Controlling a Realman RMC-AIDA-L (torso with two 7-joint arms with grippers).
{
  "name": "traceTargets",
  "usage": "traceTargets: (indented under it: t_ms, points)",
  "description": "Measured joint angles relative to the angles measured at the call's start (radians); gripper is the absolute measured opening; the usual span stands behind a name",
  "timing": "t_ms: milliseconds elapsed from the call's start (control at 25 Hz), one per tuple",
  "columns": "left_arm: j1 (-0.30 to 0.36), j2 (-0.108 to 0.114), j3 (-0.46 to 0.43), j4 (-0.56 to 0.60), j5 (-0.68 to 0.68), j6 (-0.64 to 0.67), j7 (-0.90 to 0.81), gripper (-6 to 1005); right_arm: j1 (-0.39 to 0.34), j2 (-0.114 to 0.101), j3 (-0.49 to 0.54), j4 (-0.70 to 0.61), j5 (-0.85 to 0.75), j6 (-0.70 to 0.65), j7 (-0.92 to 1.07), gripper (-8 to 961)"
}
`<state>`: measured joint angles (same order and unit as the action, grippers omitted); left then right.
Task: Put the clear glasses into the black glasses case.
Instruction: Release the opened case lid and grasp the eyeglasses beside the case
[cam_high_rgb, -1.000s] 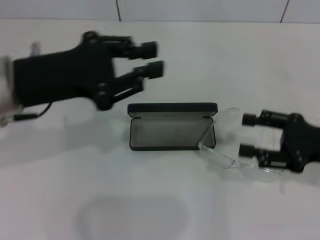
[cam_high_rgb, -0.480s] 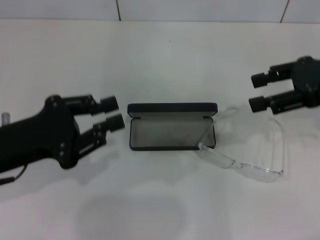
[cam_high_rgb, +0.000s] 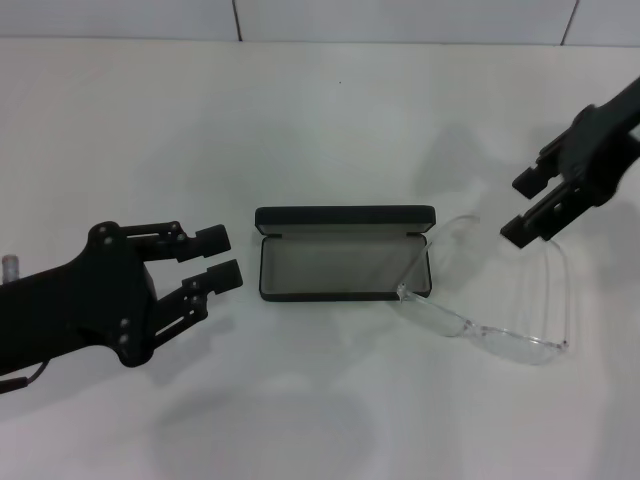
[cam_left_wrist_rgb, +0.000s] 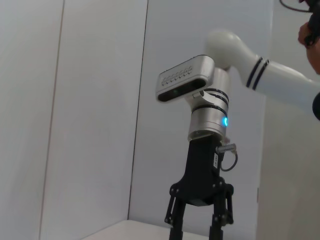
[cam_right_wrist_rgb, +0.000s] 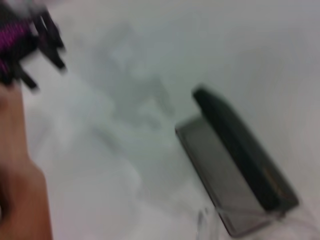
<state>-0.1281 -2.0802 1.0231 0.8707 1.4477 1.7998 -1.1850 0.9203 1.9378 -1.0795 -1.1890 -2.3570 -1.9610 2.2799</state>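
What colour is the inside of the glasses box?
Grey inside the black glasses case, clearest in the head view.

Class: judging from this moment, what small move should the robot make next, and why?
Probably lower the right hand onto the clear glasses: they lie outside the open black glasses case, one temple across its corner, ungripped. The left hand hovers beside the case.

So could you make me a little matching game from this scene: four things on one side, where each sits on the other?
Things:
1. black glasses case
2. clear glasses
3. left gripper
4. right gripper

Places or states:
A. raised beyond the glasses, at the robot's right
B. lying open mid-table
C. raised beside the case, at the robot's left
D. one arm resting in the case's end

Pairs: 1-B, 2-D, 3-C, 4-A
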Motion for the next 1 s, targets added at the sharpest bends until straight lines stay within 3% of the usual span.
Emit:
traceTargets:
  t_ms: [160,280,440,600,1000]
  points:
    - [-0.002,0.003,-0.003,-0.003,0.002,0.0,0.003,293,0.065,0.059,-0.048,0.005,-0.142,-0.026,0.023,738]
    - [-0.011,0.001,-0.019,-0.004,0.008,-0.001,0.003,292,0.112,0.081,-0.122,0.024,-0.197,-0.039,0.078,738]
    - [-0.021,-0.002,-0.028,-0.005,0.014,-0.003,0.005,292,0.136,0.084,-0.22,0.048,-0.2,-0.028,0.14,738]
    - [-0.027,-0.003,-0.028,-0.005,0.016,-0.009,0.006,291,0.136,0.089,-0.247,0.071,-0.193,-0.006,0.158,738]
    - [-0.052,-0.005,-0.027,-0.008,0.065,-0.023,0.018,289,0.089,0.09,-0.467,0.108,-0.146,0.179,0.2,732]
